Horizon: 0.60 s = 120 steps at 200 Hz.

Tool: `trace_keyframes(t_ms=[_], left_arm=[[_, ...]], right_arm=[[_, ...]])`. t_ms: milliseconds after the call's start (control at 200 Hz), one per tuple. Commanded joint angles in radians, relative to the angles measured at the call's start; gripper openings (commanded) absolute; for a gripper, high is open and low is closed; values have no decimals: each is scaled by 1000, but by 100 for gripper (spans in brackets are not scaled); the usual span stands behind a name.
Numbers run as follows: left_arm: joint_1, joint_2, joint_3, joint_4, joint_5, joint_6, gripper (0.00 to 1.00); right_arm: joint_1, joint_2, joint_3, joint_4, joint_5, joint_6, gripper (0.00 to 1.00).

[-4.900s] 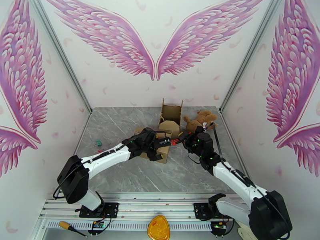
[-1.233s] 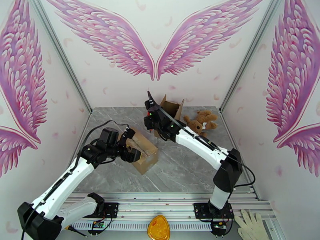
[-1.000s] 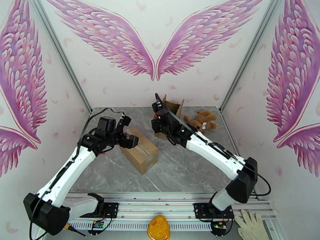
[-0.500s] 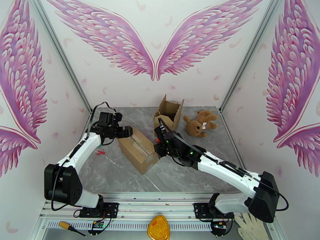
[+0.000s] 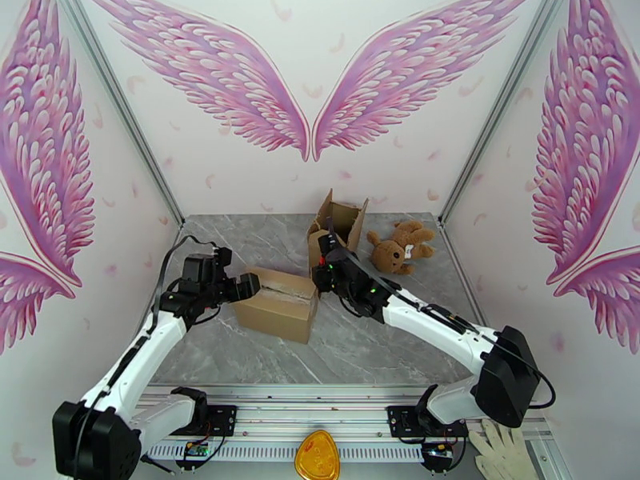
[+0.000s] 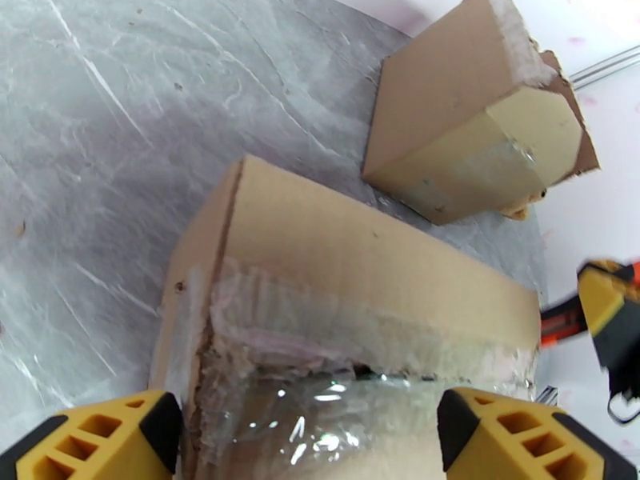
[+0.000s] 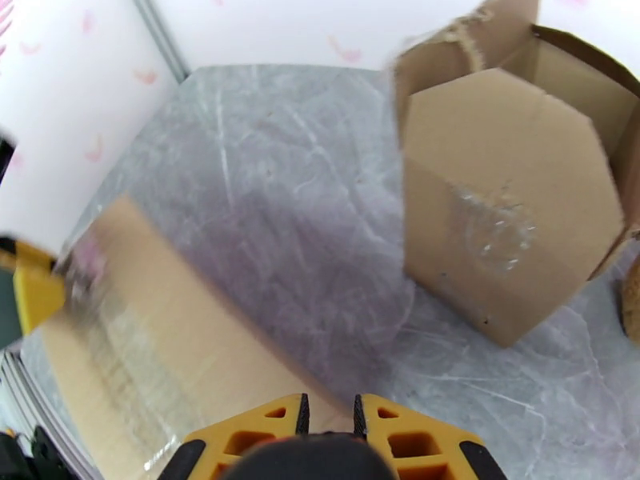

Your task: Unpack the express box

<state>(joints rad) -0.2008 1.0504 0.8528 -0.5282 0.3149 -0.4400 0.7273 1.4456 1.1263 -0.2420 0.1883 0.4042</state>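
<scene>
Toward the left of the grey marble counter (image 5: pixel 232 234), the left claw (image 6: pixel 304 406) stood released, its yellow fingers (image 6: pixel 88 438) spread wide on either side of the taped end of the express box (image 5: pixel 276 302). That box lay closed on its broad face at mid-counter, with clear tape wrinkled along its top seam, where a short dark slit showed. Just past the box's right end, the right claw (image 7: pixel 329 410) was clenched, its two fingers nearly together with only a thin gap; whether anything sat in that gap could not be told. Behind it, a second carton (image 5: pixel 340 226) stood open at the top, apart from the express box. Just right of the carton, a brown teddy bear (image 5: pixel 398 243) lay on the counter.
</scene>
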Motion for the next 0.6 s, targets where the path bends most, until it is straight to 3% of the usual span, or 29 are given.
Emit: trace_keyframes(t_ms=[0, 160, 325, 505, 595], left_arm=[[-21, -114, -8, 22, -136, 59, 95], [-147, -176, 35, 17, -252, 461, 99], [-273, -153, 70, -22, -251, 799, 99], [-390, -155, 55, -50, -202, 1123, 99], [-443, -141, 42, -55, -205, 1217, 99]], right_arm=[[-36, -59, -24, 41, -8, 119, 0], [-77, -171, -152, 60, -7, 351, 0], [-78, -269, -313, 231, -29, 587, 0], [-78, -310, -368, 314, -6, 669, 0], [-77, -305, -374, 336, -11, 688, 0]])
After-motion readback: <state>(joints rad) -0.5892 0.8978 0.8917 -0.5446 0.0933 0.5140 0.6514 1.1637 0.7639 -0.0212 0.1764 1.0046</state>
